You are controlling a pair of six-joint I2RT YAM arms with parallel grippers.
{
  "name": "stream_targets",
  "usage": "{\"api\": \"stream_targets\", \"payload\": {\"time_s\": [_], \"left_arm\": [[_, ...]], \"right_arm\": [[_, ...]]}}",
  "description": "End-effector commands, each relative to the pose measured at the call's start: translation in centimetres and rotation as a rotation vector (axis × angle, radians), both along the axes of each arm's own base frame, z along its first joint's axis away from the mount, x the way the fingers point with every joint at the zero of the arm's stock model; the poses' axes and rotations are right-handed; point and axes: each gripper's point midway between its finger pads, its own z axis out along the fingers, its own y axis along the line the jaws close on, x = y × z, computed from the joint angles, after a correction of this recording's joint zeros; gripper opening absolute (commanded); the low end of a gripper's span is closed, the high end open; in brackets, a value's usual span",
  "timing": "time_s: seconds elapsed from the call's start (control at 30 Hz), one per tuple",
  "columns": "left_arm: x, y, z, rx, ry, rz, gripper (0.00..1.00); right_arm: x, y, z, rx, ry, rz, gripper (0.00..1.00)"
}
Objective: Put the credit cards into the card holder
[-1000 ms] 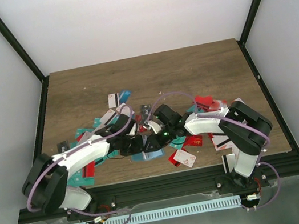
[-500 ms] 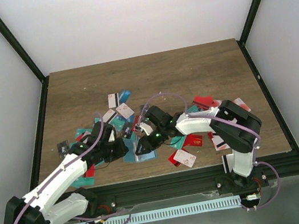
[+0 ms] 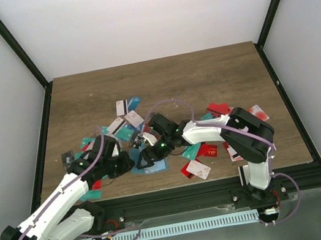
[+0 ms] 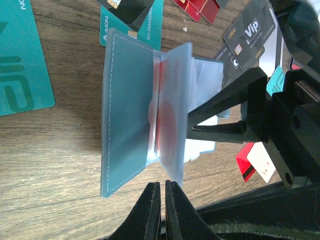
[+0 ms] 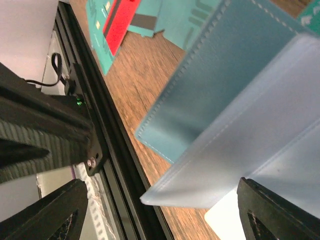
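Teal-blue card holder [image 4: 127,115] is seen open like a book on the desk [image 4: 50,175], near the front edge and between the two arms. In the left wrist view its fold runs 12 to 6 o'clock. The stitched cover lies at 9 o'clock of the fold, and a clear inner leaf [image 4: 175,80] stands up from it. A red card [image 4: 167,120] is seen through that leaf and is judged to be seated already.

Left pincer [image 4: 161,186]: fingers are drawn together with only a hairline gap, and nothing is seen between them. It is placed at 6 o'clock of the holder, just below the lower edge of the leaf and in line with the fold. Whether that edge is touched cannot be told.

Right pincer [image 5: 162,187]: fingers are spread wide, with the clear leaf lying across the gap between them. In the left wrist view it is brought in from 3 o'clock, square to the fold, with one fingertip against the leaf. Judged to be propping the pocket apart, not gripping.

Loose credit cards [image 3: 134,119] are scattered from 9 round to 3 o'clock of the holder in the top view. A teal-green card [image 4: 20,60] lies flat at 10 o'clock of the left pincer, just beside the cover.

Judgement: the left arm is unloaded and nearer that card, so the next pick is expected from it. The card would have to be turned parallel to the fold before insertion. Which edge of the pocket is open cannot be told.
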Motion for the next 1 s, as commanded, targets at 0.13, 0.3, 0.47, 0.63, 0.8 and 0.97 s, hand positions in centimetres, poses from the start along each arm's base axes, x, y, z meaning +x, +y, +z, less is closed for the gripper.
{"api": "stream_targets", "payload": {"time_s": [0.13,0.3,0.47,0.63,0.8,0.97], "left_arm": [[-0.4,0.8,0.4,0.006,0.000,0.031,0.06],[-0.4,0.9,1.0,0.001,-0.013,0.035,0.06],[-0.2,0.5,1.5,-0.016,-0.024,0.017,0.06],[0.2,0.0,1.9,-0.018,-0.029,0.001,0.06],[0.6,-0.4,2.2,-0.020,-0.032,-0.018,0.06],[1.0,-2.0,2.7,-0.071,-0.034,-0.074,0.06]], "right_arm": [[0.1,1.6,0.7,0.005,-0.008,0.023,0.87],[0.2,1.6,1.0,0.013,-0.018,0.018,0.93],[0.0,2.2,2.5,0.075,-0.028,0.036,1.00],[0.8,1.7,2.5,0.036,-0.076,-0.004,1.00],[2.2,0.5,2.3,-0.041,-0.167,-0.063,1.00],[2.4,-0.3,2.5,-0.059,-0.190,-0.088,1.00]]}}
